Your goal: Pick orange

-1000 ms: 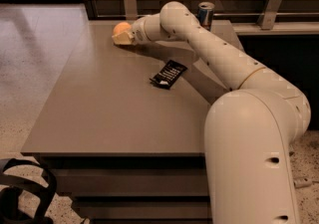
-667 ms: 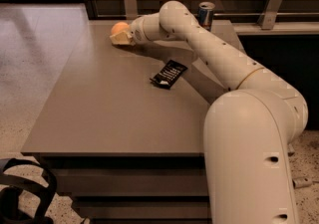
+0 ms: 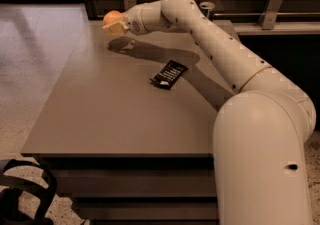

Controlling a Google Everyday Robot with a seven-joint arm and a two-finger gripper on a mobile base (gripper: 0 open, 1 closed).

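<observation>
Grey table (image 3: 100, 119) by speckled floor (image 3: 35, 69); gripper (image 3: 115, 26) with orange (image 3: 112, 17) above far corner

Nothing written can be read here: no brand, number or sign. The dark flat packet (image 3: 169, 74) lying near the middle of the table (image 3: 100, 114) carries pale marks, but they are too small to make out. The can (image 3: 206, 8) at the far side, behind the arm (image 3: 220, 49), shows no legible label. The pincer (image 3: 116, 25) hangs above the far left part of the table, closed around the orange (image 3: 112, 17).
</observation>
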